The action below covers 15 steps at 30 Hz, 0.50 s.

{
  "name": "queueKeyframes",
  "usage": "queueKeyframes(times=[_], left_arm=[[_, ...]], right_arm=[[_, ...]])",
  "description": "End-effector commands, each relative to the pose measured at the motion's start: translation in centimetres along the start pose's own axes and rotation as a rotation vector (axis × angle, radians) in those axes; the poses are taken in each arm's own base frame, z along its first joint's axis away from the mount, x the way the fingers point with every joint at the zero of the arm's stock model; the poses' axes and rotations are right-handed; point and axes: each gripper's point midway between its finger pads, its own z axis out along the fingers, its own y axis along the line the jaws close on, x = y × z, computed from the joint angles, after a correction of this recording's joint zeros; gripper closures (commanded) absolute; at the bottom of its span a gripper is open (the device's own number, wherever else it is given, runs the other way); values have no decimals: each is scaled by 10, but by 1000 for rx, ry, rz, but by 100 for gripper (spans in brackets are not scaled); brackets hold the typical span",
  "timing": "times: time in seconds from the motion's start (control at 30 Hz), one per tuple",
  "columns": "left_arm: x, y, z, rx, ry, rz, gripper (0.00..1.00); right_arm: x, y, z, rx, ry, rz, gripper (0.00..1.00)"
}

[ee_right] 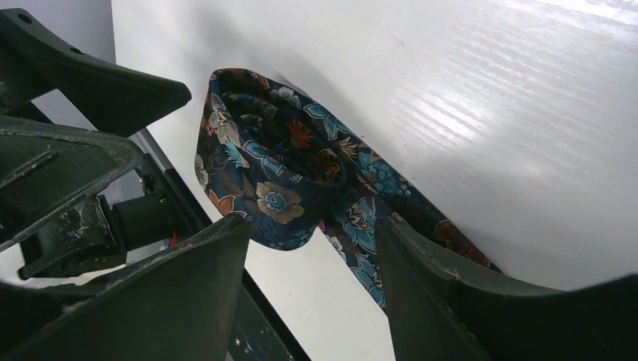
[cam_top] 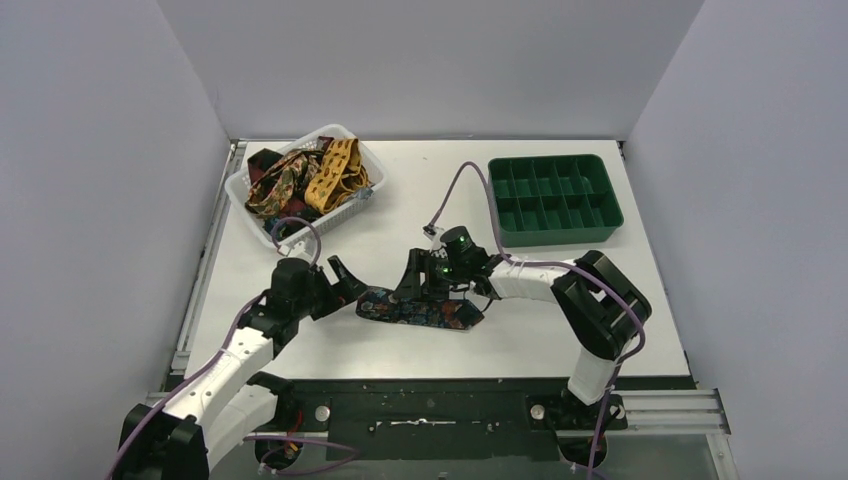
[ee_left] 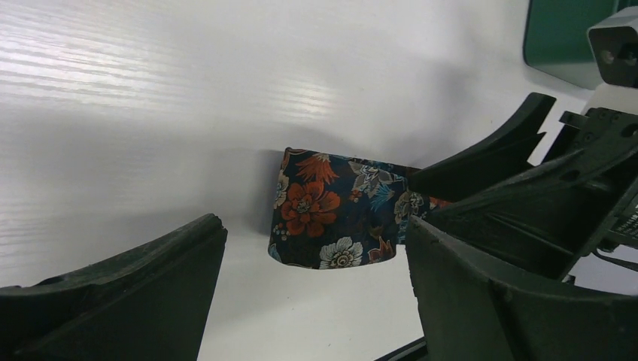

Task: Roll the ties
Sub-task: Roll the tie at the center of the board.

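Observation:
A dark floral tie [cam_top: 420,311] lies on the white table in front of the arms. Its left end is wound into a loose roll [ee_right: 259,169], and the flat tail [ee_right: 421,214] runs off to the right. My left gripper [cam_top: 340,282] is open just left of that roll [ee_left: 331,210], with nothing between its fingers [ee_left: 120,293]. My right gripper [cam_top: 415,282] hangs open over the tie's middle. The roll sits just past its fingertips [ee_right: 226,241] and the tail passes under its right finger. More ties [cam_top: 300,180], mustard-yellow, dark red and brown, are piled in a basket.
The white basket [cam_top: 262,222] stands at the back left. A green tray [cam_top: 555,190] with several compartments stands at the back right. The two grippers face each other closely across the roll. The table's dark front edge [ee_right: 256,331] lies near the tie.

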Motion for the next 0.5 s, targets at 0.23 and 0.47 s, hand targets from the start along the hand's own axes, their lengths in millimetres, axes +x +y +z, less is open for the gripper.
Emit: queueKeyframes(times=[0.23,0.47], left_arm=[[-3,-12,13,115,22,3,13],[6,-9,20,160,68,16,14]], right_arm=[[-6,13,19,-6,23,-50,43],[0,1,26,38,68,-53,54]])
